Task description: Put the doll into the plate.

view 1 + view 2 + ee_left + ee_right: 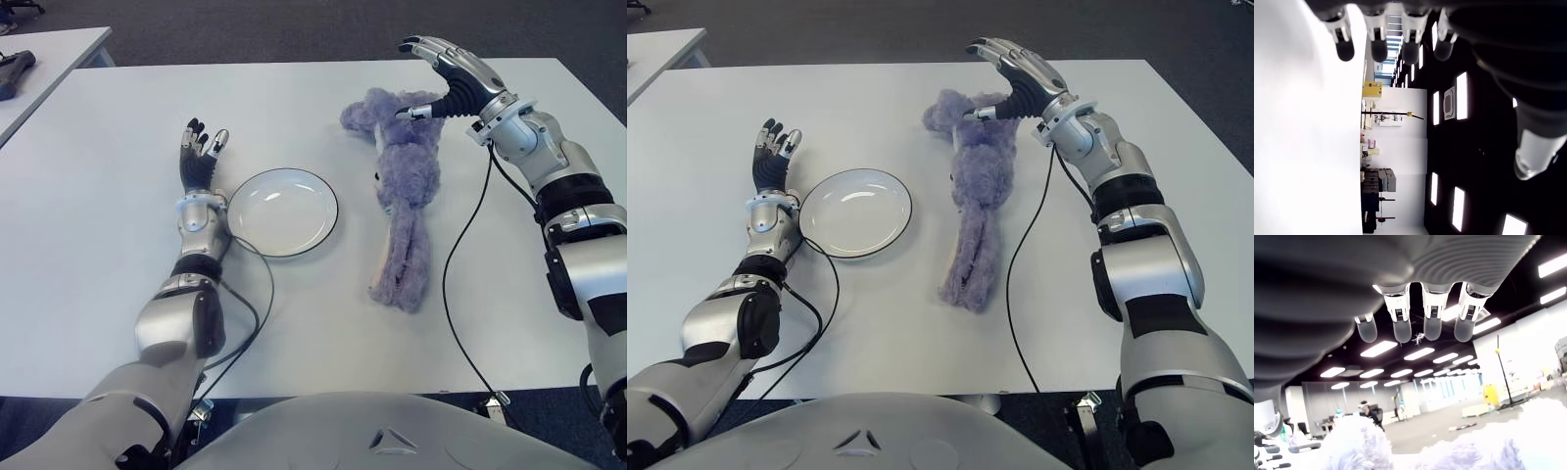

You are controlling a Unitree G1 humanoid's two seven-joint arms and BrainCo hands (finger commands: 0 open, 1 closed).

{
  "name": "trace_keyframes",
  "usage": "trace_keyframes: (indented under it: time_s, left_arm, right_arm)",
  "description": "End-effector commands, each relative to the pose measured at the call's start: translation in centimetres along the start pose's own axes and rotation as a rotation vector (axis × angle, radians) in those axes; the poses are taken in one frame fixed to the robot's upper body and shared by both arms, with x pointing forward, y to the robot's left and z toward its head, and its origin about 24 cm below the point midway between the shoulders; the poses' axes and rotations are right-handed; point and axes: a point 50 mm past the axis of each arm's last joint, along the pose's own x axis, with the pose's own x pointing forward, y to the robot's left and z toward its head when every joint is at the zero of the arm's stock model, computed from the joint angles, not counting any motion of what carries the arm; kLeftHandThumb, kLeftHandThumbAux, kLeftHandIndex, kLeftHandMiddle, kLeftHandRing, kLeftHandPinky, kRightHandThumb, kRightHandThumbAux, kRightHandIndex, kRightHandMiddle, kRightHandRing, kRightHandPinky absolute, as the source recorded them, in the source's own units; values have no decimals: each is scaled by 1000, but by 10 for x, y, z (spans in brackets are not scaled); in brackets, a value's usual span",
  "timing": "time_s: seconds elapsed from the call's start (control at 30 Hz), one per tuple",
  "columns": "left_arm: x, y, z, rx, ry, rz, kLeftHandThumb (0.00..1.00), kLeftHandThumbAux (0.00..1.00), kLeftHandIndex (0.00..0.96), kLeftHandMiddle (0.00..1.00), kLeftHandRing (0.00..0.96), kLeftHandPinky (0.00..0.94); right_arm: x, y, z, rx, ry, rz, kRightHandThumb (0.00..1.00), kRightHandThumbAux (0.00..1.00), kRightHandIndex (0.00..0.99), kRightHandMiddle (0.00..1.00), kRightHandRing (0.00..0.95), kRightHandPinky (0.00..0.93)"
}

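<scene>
Where white table (pixel 294 323) ends — dark carpet (pixel 294 29), second table (pixel 49 54).

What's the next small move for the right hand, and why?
Probably lower the right hand and close its fingers on the doll. That hand is open and holds nothing, hovering over the doll's far end, while the doll lies flat on the table, to the right of the empty plate. The left hand shows open on the plate's left.
</scene>
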Motion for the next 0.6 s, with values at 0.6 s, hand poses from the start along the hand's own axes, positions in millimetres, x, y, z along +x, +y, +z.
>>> trace_keyframes:
  time_s: [0.6]
  left_arm:
    - [-107,17,-113,-38,474,98,0,572,32,85,38,0]
  right_arm:
    - [-51,25,-10,13,11,152,186,468,0,0,0,34]
